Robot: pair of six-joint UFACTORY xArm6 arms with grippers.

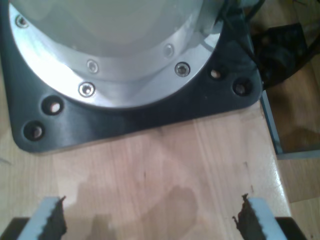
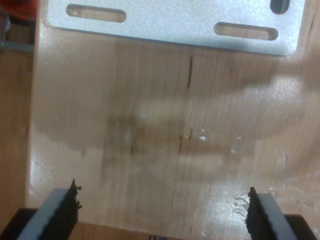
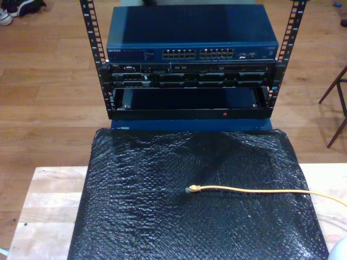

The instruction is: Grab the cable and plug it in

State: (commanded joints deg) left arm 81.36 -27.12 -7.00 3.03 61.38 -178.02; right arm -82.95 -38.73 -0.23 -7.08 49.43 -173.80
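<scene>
Wooden flooring surrounds a pale wood table [image 3: 46, 208] covered mostly by a black bubble-textured sheet [image 3: 162, 216]. On that sheet lies the cable [image 3: 255, 189], its plug [image 3: 191, 189] near the sheet's middle, cord running off toward the exterior view's right. Beyond the sheet stands a rack [image 3: 190, 81] holding a blue network switch [image 3: 190, 38]. First gripper [image 1: 150, 217]: jaws spread wide, nothing between them, above bare wood near a black arm base plate [image 1: 150, 112]. Second gripper [image 2: 162, 212]: jaws likewise apart and empty, over wood beside a slotted metal plate [image 2: 175, 25].

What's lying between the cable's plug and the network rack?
Only bare black bubble wrap: in the exterior view nothing else lies between the plug of the cable and the rack.
</scene>
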